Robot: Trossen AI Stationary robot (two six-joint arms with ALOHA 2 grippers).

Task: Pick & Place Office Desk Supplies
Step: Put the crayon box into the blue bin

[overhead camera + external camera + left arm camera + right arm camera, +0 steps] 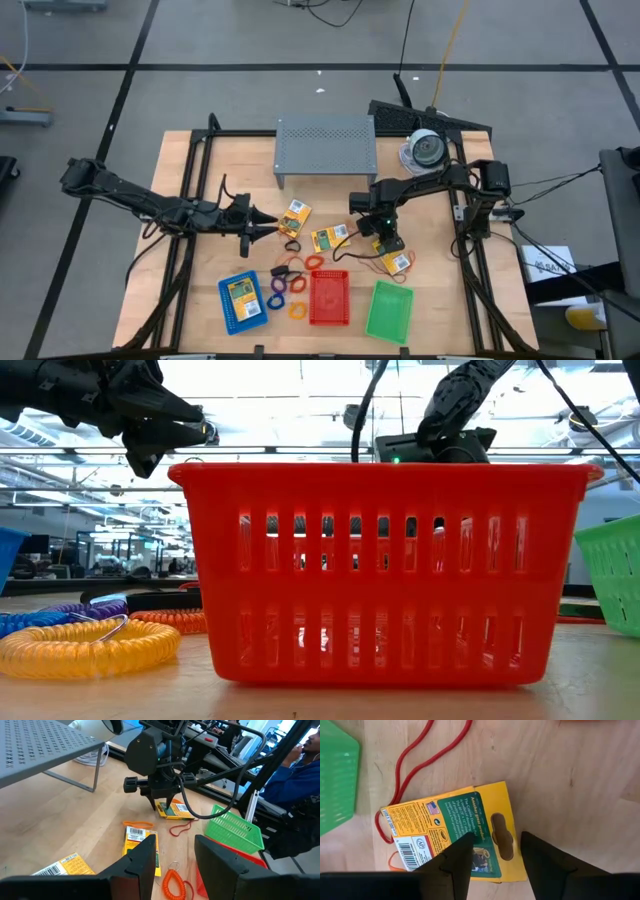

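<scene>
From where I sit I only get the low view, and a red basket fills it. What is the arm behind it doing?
Observer: The right gripper hangs open right over a crayon box, on the table beyond your red tray.
Visitor: Is anything in a tray already?
Observer: Yes, a second box lies in the blue tray.
Visitor: And the other arm?
Observer: The left gripper is open and holds nothing; it points at a third box near the table's middle.
</scene>
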